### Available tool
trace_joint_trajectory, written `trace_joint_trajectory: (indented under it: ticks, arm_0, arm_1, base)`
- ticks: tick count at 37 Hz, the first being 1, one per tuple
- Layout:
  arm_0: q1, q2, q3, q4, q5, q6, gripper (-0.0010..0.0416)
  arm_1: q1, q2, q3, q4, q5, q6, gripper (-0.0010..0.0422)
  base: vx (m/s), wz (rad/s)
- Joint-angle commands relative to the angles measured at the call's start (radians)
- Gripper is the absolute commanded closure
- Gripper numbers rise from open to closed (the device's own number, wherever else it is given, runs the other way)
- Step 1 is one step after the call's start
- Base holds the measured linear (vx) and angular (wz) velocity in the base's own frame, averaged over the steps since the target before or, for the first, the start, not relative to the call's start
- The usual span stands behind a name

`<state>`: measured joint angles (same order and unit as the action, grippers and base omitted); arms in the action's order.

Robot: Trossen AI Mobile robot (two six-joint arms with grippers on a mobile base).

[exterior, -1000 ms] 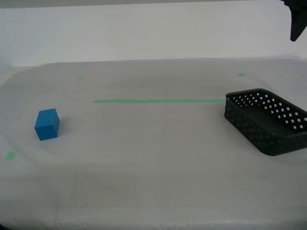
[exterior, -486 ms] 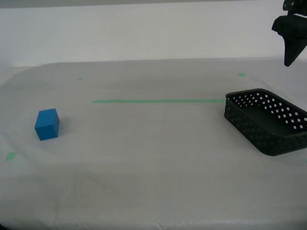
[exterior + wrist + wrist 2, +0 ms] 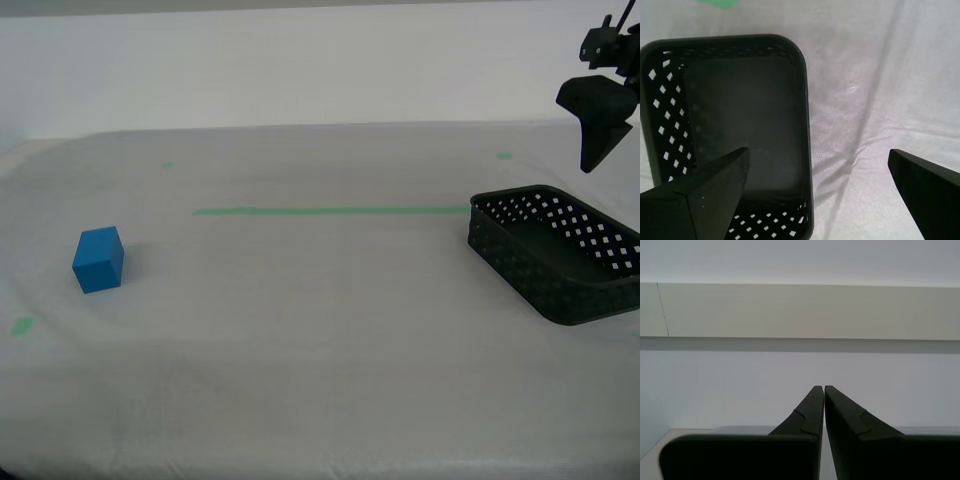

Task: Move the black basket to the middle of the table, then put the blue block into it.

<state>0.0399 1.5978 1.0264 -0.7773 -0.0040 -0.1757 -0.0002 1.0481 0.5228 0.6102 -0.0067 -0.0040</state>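
White cloth covers the tabletop (image 3: 320, 350), and nothing of the task looks done yet. The black basket (image 3: 560, 255) sits empty at the exterior view's right, not in the middle. My first gripper (image 3: 815, 170) hangs above it, fingers spread wide. My second gripper (image 3: 821, 390) has fingers pressed together. The blue block (image 3: 98, 259) rests well apart, at the exterior view's left.

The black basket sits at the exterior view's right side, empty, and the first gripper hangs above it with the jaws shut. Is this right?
Not quite. The first wrist view shows my first gripper open, jaws set wide apart above the black basket. The rest holds: the basket is empty and sits at the exterior view's right side.
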Motion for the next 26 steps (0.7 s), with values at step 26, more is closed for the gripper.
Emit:
trace_joint_trajectory:
  ticks: [26]
  arm_0:
    - [0.004,0.0,-0.192,0.273,0.057,0.014,0.0019]
  arm_1:
    - [0.0,0.0,0.001,0.005,0.0,0.002,0.0412]
  base:
    - [0.0,0.0]
